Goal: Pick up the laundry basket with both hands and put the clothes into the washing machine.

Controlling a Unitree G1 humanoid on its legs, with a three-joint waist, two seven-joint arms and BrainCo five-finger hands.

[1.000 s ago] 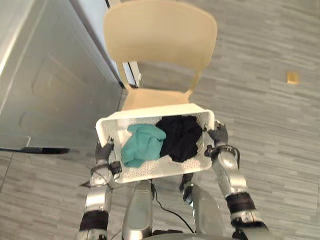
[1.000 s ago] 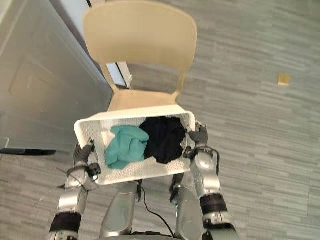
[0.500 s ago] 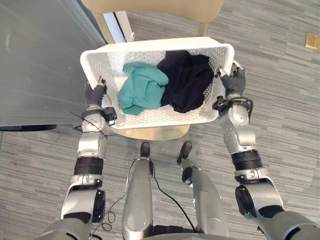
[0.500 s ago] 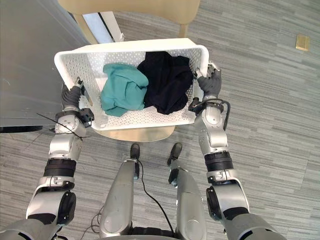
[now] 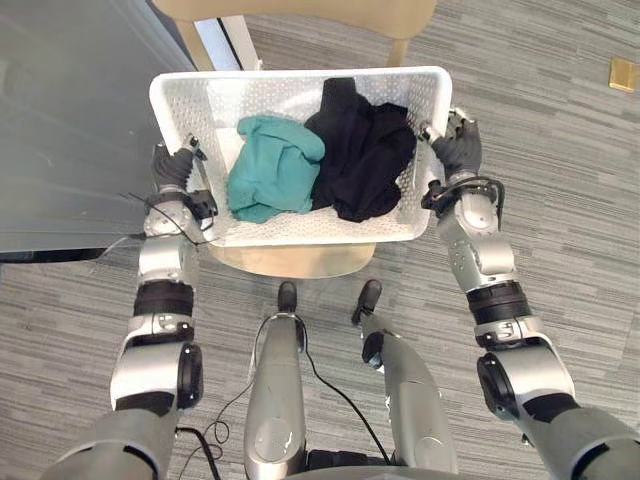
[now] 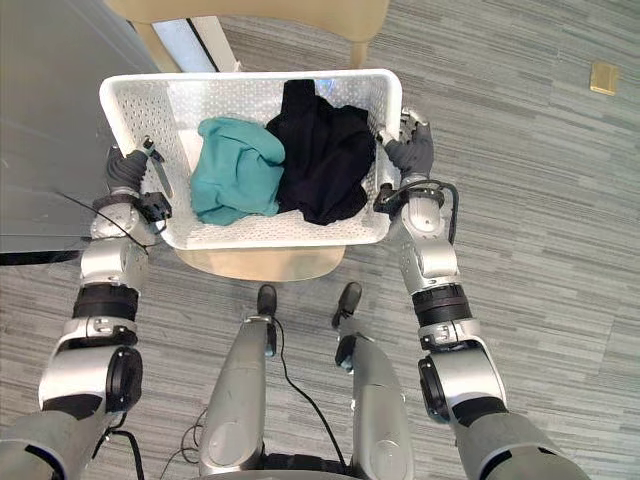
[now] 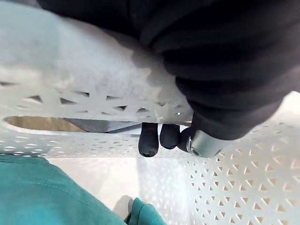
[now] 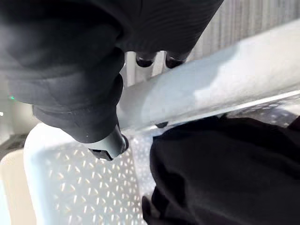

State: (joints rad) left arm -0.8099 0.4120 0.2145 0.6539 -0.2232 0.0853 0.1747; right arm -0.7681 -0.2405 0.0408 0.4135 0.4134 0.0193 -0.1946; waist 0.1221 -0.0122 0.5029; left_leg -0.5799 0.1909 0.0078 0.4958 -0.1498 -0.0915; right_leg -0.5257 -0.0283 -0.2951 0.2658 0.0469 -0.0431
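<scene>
Now left robot hand (image 5: 172,168), right robot hand (image 5: 458,150) tight around basket (image 5: 300,78) rims; bare floor (image 5: 570,180) rightward.

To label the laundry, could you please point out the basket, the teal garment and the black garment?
White perforated plastic laundry basket (image 5: 270,95): left eye view, bare far wall.
Crumpled teal cloth garment (image 5: 270,168): left eye view, its middle.
Crumpled black cloth garment (image 5: 365,160): left eye view, its middle.

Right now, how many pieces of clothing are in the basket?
2. In the basket, a teal garment lies on the left; a black garment lies against it on the right. Others may be hidden underneath.
</scene>
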